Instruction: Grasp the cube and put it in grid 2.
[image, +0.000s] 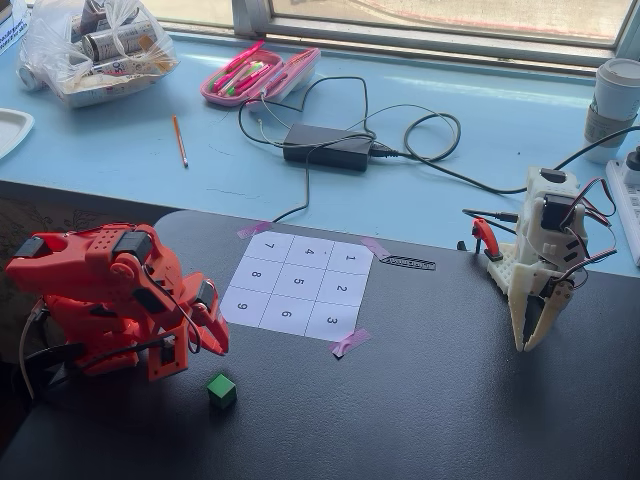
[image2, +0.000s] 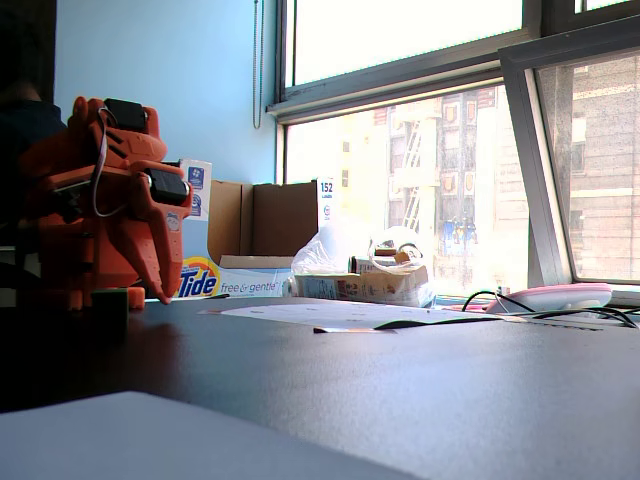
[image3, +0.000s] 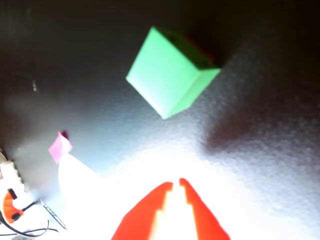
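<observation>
1. Small matte green cube (image: 221, 390) sits on the dark table, near edge, untouched.
2. Orange two-finger gripper (image: 215, 343) hangs just beyond it, jaws pinched together, empty.
3. White paper cell "2" (image: 340, 289) lies farther off, right.

Work surface: dark matte tabletop (image: 440, 400), rounded corner at rear, butted against a light-blue counter (image: 480, 120) running under the window. Window frame (image: 420, 40) along top edge of one fixed view; in the other, large panes (image2: 400, 150) w/ strong daylight, bldg facades visible outside. Wall (image2: 160, 60) beside window painted pale blue. Glare heavy; foreground in low fixed view mostly in shadow. Wrist view overexposed toward lower edge.

Counter clutter: black power adapter (image: 328, 146) w/ tangled cables, pink pencil case (image: 260, 75), orange pencil (image: 179, 140), plastic bag (image: 95, 45) of containers, paper cup (image: 615, 100) at right edge. Cardboard box (image2: 265, 218) and Tide box (image2: 215, 278) at rear in low view.
</observation>
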